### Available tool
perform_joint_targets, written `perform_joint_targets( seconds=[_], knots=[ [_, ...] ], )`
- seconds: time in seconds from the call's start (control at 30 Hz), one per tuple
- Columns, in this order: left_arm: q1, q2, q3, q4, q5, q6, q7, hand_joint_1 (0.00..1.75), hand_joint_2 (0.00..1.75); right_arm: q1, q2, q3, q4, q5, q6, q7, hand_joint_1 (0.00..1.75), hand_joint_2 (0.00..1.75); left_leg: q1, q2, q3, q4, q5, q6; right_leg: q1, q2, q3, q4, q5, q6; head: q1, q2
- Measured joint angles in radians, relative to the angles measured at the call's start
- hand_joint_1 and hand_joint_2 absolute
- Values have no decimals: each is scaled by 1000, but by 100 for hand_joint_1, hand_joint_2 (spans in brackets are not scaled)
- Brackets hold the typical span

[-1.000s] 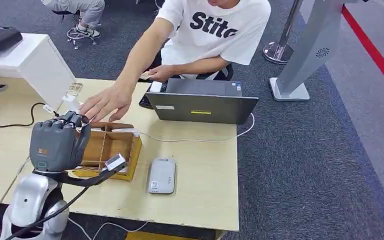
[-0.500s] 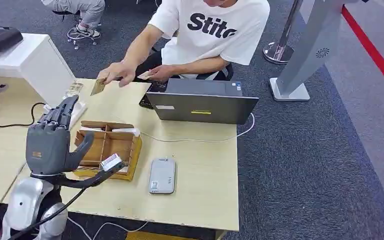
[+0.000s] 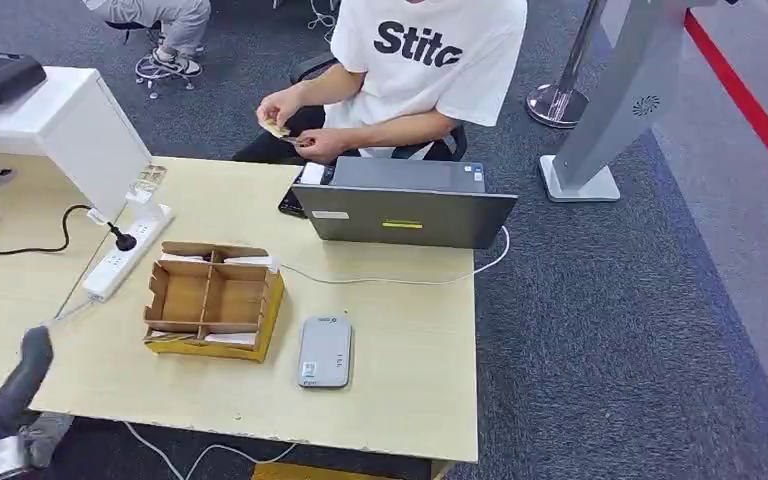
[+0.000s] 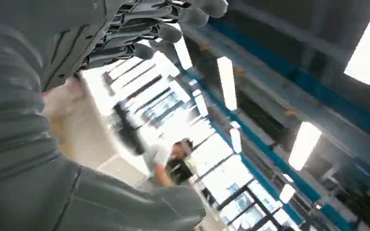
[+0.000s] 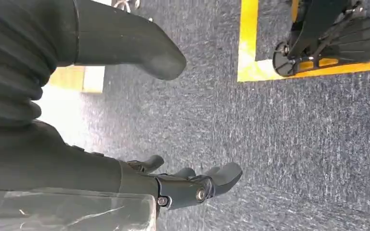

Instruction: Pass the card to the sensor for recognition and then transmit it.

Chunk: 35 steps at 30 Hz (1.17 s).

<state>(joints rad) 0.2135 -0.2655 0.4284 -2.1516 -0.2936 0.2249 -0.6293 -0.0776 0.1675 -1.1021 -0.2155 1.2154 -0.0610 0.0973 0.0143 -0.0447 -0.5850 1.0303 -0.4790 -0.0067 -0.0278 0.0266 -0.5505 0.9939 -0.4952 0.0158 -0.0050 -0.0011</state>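
A person seated behind the table holds the small tan card (image 3: 277, 128) in their hands, close to their body. The grey card sensor (image 3: 324, 351) lies flat on the wooden table (image 3: 400, 340), right of a compartmented cardboard box (image 3: 214, 299). My left hand (image 3: 8, 398) is raised at the table's near left corner, apart from the box. In the left wrist view that hand (image 4: 91, 38) has its fingers (image 4: 173, 21) spread and holds nothing. My right hand (image 5: 29, 144) hangs over the carpet, its fingers (image 5: 195, 185) apart and empty.
A grey laptop (image 3: 405, 205) stands at the table's far side with a cable running along it. A white power strip (image 3: 125, 255) and a black cord lie at the left, beside a white box (image 3: 70, 125). A grey stand (image 3: 610, 110) rises at the right.
My left hand has risen and moved sideways away from the box, empty. The person took the card from it and drew it back to their body.
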Motion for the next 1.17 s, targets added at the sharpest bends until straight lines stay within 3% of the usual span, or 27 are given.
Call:
perform_joint_targets(
  seconds=[0.07,0.17,0.27,0.33,0.47,0.6,0.63,0.67,0.73,0.87,0.97,1.17],
  knots=[
    [3,-23,124,24,45,-46,-46,0,175,0,3,-9,0,0,-3,0,0,175,0,0,0,0,0,0,0,0,0,0,0,0,-2,0],
    [6,-44,224,44,45,-59,-52,0,175,-1,3,-16,0,0,-4,-1,0,175,0,0,0,0,0,0,0,0,1,0,0,0,-2,0],
    [9,-58,269,59,69,-55,5,0,175,-1,5,-22,0,-2,-5,-2,0,175,0,0,0,0,0,0,0,0,1,0,0,0,-2,0],
    [-6,-63,318,128,138,-57,17,0,175,-1,9,-27,0,-12,-13,-4,0,175,-1,0,1,0,0,0,-1,0,2,0,0,0,-2,0],
    [-90,-66,501,412,204,-109,0,0,175,-2,18,-46,0,-21,-27,-3,0,175,-1,-1,1,0,0,0,-1,-1,2,0,0,0,-2,0],
    [-176,-15,667,838,265,-156,64,0,175,-2,20,-47,0,-7,-11,0,0,175,0,0,2,-1,0,0,0,0,2,0,0,0,-4,0],
    [-194,11,701,960,300,-176,83,47,175,-3,20,-47,0,4,-3,0,2,175,0,0,2,-1,0,0,0,0,2,0,0,0,-3,0],
    [-212,33,733,1067,343,-201,103,175,175,-3,19,-47,0,15,6,0,169,175,-1,0,1,-1,0,0,-1,-1,2,0,0,0,-3,0],
    [-240,61,803,1267,427,-222,149,175,175,-3,18,-43,0,34,37,-5,175,175,-1,0,2,-1,0,0,-1,-1,2,0,0,0,-3,0],
    [-263,92,870,1570,404,-119,284,175,175,-3,16,-41,0,40,77,-18,175,175,-1,-1,1,0,0,0,-1,-1,2,-1,0,0,-3,0],
    [-275,98,871,1701,357,-64,336,175,175,-4,16,-41,0,37,81,-21,175,175,-1,-1,1,1,0,1,-1,-1,3,-1,0,1,-1,0],
    [-290,122,871,1808,334,-47,366,175,175,-3,15,-41,0,36,81,-21,175,175,-1,-1,2,1,0,0,-1,-1,2,-1,0,1,-1,0]
  ],
)
